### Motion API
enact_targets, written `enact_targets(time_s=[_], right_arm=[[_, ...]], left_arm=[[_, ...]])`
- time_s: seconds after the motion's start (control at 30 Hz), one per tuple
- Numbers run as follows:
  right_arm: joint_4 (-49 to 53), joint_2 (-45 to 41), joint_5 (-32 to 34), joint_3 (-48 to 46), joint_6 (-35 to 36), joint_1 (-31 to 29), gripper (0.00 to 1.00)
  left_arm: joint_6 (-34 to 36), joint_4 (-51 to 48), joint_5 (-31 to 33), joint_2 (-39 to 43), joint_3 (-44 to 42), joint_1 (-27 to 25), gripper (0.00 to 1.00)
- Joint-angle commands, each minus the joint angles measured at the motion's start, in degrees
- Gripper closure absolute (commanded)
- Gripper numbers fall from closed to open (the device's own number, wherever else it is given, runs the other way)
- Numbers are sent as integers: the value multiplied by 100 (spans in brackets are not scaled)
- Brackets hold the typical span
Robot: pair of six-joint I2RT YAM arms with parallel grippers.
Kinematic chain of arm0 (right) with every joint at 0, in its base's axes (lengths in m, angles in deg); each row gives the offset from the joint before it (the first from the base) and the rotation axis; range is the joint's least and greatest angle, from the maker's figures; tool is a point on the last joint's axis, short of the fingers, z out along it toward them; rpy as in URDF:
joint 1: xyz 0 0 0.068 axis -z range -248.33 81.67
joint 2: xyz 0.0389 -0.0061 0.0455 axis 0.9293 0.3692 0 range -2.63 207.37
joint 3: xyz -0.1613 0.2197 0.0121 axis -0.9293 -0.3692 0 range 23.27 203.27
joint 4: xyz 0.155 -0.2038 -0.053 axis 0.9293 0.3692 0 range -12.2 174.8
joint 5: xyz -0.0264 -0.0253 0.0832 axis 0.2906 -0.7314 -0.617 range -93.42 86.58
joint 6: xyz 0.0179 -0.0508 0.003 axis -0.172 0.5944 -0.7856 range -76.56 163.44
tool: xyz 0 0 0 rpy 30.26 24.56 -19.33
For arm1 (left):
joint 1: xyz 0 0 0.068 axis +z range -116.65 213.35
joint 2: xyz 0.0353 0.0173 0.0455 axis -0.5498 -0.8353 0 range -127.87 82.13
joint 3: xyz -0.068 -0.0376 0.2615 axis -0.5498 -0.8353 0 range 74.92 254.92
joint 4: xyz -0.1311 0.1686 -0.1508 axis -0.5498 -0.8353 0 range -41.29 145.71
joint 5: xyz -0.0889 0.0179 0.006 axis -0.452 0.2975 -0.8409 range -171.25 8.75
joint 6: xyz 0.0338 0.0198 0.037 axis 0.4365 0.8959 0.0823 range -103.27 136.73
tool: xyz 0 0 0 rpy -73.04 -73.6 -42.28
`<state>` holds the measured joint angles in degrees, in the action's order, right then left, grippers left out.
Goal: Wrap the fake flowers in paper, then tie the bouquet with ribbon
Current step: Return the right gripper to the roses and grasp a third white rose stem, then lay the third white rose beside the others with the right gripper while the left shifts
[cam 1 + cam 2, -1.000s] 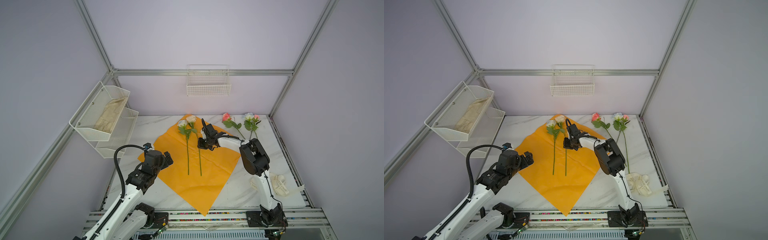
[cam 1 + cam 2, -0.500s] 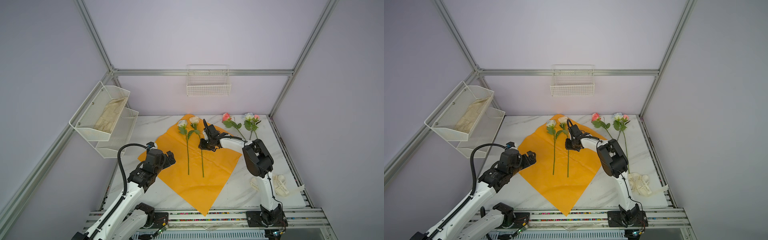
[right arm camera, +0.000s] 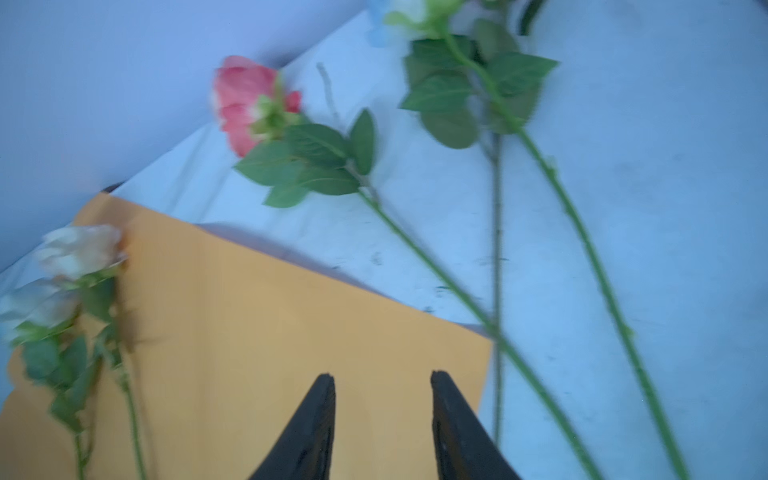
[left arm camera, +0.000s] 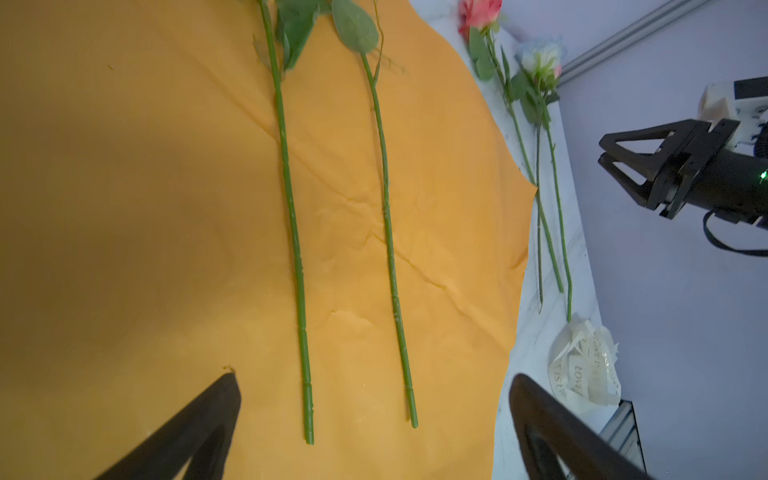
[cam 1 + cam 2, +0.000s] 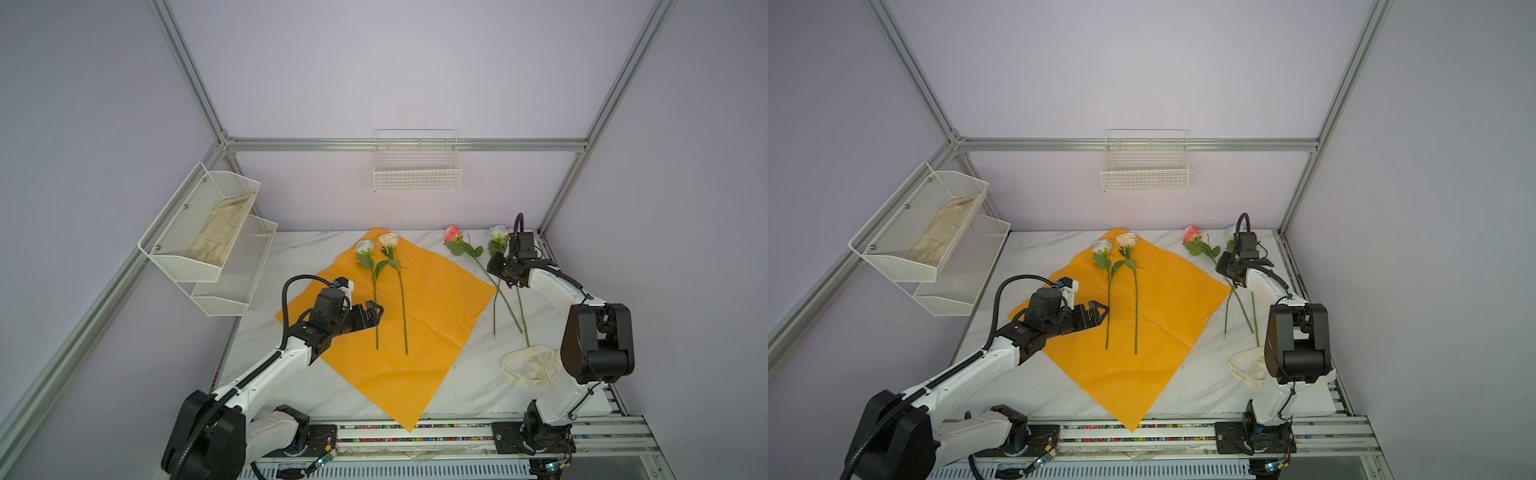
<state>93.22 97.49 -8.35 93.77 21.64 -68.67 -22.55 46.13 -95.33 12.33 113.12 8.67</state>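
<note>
The bouquet of fake flowers lies in loose parts. On the orange wrapping paper (image 5: 436,299) (image 5: 1167,303) a white rose (image 5: 365,246) and a cream rose (image 5: 389,239) rest side by side, stems (image 4: 291,216) parallel. A pink rose (image 5: 452,233) (image 3: 245,104) and a pale rose (image 5: 497,233) lie on the marble to the right of the paper. My left gripper (image 5: 376,311) (image 4: 374,376) hovers open beside the white rose's stem, holding nothing. My right gripper (image 5: 494,266) (image 3: 382,375) is open and empty above the paper's right corner, next to the pink rose's stem.
A cream ribbon (image 5: 530,368) (image 4: 586,365) with lettering lies coiled at the front right, beside the right arm's base. A wire basket (image 5: 417,166) hangs on the back wall. A two-tier wire shelf (image 5: 199,232) holding a beige cloth is on the left wall.
My right gripper opened, left the cream rose's stem on the paper and swung right to the loose stems. The cream rose shifted slightly right. My left gripper advanced toward the white rose's stem.
</note>
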Motion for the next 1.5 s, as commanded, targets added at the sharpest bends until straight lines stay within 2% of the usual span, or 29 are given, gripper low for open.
enact_targets(time_s=[0.0,0.27,0.53,0.63,0.83,0.9,0.97,1.07,1.23,1.37,1.47], right_arm=[[271,292,96,-108,341,178,60],[365,871,692,417,900,711,60],[936,1652,598,1107,1416,816,59],[824,1722,533,1120,1580,822,61],[726,1766,487,1031,1819,817,72],[725,1759,471,1044,1927,818,84],[690,1637,513,1039,2076,817,89],[486,1241,461,900,2195,811,93],[445,494,115,799,2194,803,97],[602,-69,-857,751,2006,791,99],[445,-384,-1657,586,1377,681,100]], left_arm=[[176,294,-408,-449,780,-297,0],[184,285,-620,-1313,1337,-666,0],[215,210,-599,-1422,1429,-678,0],[225,135,-717,-1483,1537,-678,0],[215,159,-1090,-1643,1904,-743,0],[219,159,-1193,-1734,2037,-786,0],[220,170,-1222,-1782,2134,-834,0],[239,173,-1214,-1779,2188,-871,0],[296,127,-974,-1568,2063,-871,0],[312,16,-493,-1193,1829,-862,0],[303,-184,130,-703,1617,-823,0]])
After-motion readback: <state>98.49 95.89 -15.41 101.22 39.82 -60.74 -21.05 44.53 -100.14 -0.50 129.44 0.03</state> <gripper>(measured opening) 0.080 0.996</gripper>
